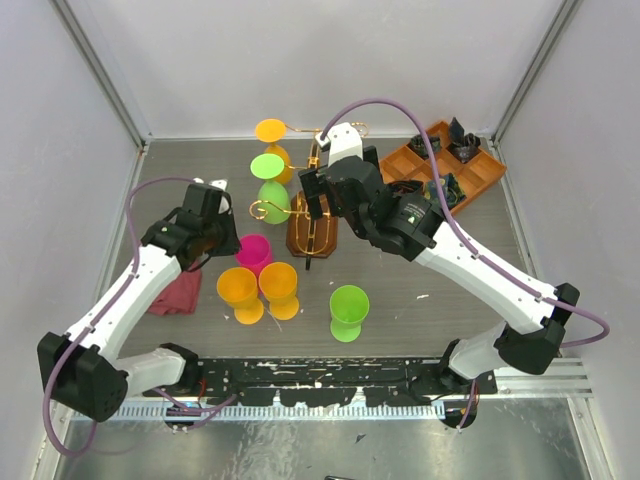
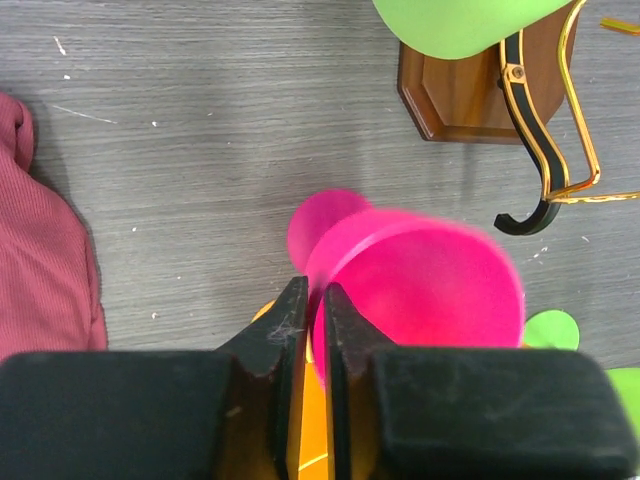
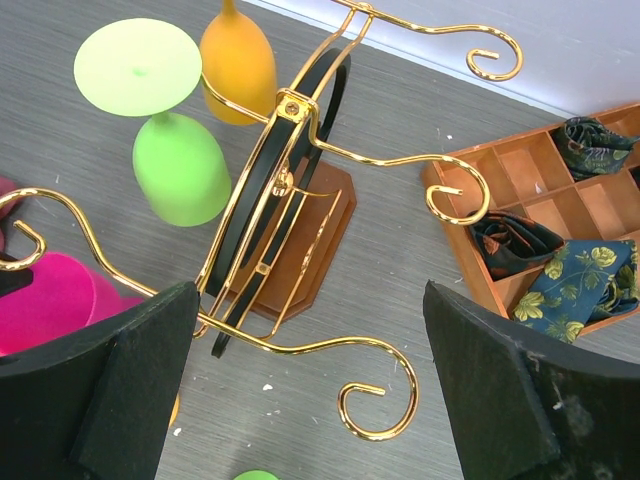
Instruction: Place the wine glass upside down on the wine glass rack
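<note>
- Left gripper (image 2: 312, 297) is pinched shut on the rim of the pink wine glass (image 2: 420, 290), one finger inside the bowl and one outside.
- Right gripper (image 3: 308, 300) is spread wide with nothing between its fingers. It hangs over the wine glass rack (image 3: 336, 205).
- The grey table (image 1: 440, 300) carries everything.
- The rack stands at the middle of the table, towards the far edge, on its brown wooden base, with its gold scroll arms reaching outwards.
- An orange compartment tray (image 3: 520, 175) lies in the far right corner with folded fabric in some cells.
- A red cloth (image 1: 176, 295) lies by the left edge, under the left arm.
- The pink wine glass is tilted, just left of the rack's base. Whether it touches the table is unclear.
- A light green glass (image 3: 180, 165) and an orange glass (image 3: 237, 60) hang upside down on the rack's left arms.
- A pair of orange glasses (image 1: 280, 283) stands just nearer than the pink one, and a green glass (image 1: 348, 305) stands to their right.
</note>
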